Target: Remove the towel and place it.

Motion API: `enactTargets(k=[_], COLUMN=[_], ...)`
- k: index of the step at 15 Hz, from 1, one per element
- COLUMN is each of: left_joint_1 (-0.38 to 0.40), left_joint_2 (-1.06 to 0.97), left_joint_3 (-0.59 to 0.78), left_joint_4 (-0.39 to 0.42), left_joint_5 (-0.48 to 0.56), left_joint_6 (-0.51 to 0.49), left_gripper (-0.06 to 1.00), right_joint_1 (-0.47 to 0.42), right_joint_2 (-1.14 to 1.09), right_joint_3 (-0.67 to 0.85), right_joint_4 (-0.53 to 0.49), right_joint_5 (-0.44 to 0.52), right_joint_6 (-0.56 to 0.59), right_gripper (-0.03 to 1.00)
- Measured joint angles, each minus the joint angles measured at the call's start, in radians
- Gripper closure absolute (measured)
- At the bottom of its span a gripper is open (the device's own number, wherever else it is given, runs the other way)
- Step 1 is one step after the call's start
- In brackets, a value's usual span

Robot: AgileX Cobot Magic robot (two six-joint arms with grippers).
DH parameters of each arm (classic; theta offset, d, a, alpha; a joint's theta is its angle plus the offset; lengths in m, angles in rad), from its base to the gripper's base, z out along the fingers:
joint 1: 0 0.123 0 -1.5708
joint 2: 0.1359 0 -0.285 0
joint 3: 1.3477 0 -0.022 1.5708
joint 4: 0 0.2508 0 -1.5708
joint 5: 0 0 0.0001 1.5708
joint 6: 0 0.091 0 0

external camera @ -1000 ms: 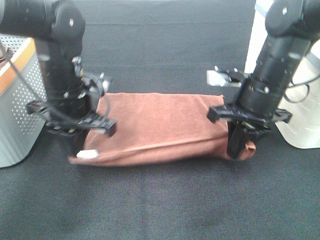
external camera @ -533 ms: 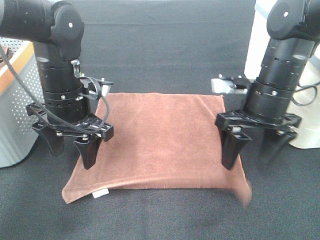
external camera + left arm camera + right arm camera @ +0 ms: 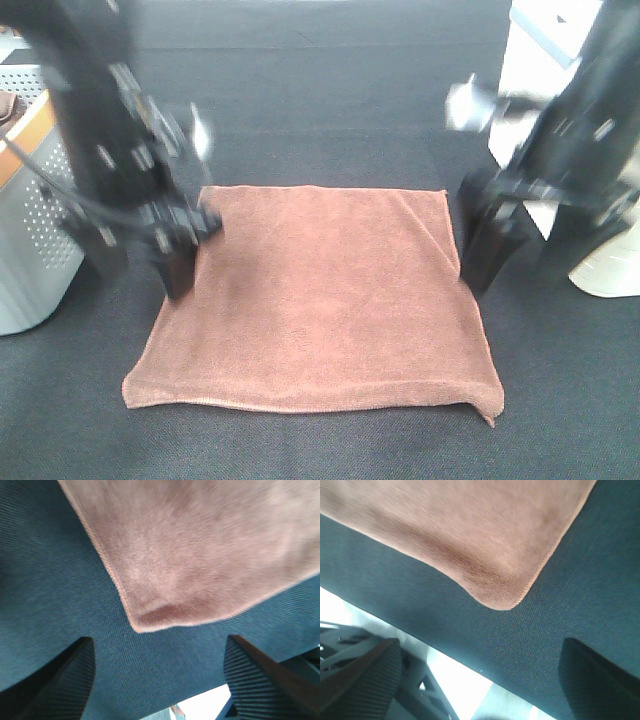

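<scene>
The reddish-brown towel (image 3: 315, 300) lies spread flat on the black table mat (image 3: 330, 130), with no gripper touching it. My left gripper (image 3: 140, 265) is open and empty, above the towel's left edge; the arm is motion-blurred. My right gripper (image 3: 530, 255) is open and empty, above the towel's right edge, also blurred. The left wrist view shows one towel corner (image 3: 200, 545) beyond the spread fingers (image 3: 60, 685) of the left gripper (image 3: 160, 680). The right wrist view shows another corner (image 3: 470, 540) beyond the spread fingers (image 3: 600, 680) of the right gripper (image 3: 480, 680).
A grey perforated basket (image 3: 30, 200) with an orange rim stands at the left edge, close to the left arm. A white container (image 3: 610, 265) stands at the right, behind the right arm.
A second ago both grippers held the bunched towel. They let go, the towel now lies flat, and both arms have moved up, off its near corners.
</scene>
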Motion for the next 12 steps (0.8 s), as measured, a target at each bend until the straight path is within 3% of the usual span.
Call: enactTargets(k=[9, 12], left_joint_1=[0.000, 0.000], left_joint_2=[-0.519, -0.705], left_joint_3=[0.008, 0.162], left_joint_4=[0.079, 0.079], left_joint_5=[0.003, 0.003], left_joint_6=[0.040, 0.040], left_gripper=[0.25, 0.25], right_joint_1=[0.000, 0.000], right_joint_2=[-0.438, -0.601], right_joint_3=[0.000, 0.012], right_joint_4=[-0.038, -0.055], right_joint_5=[0.005, 0.005], right_joint_6=[0.000, 0.000], right_gripper=[0.16, 0.16])
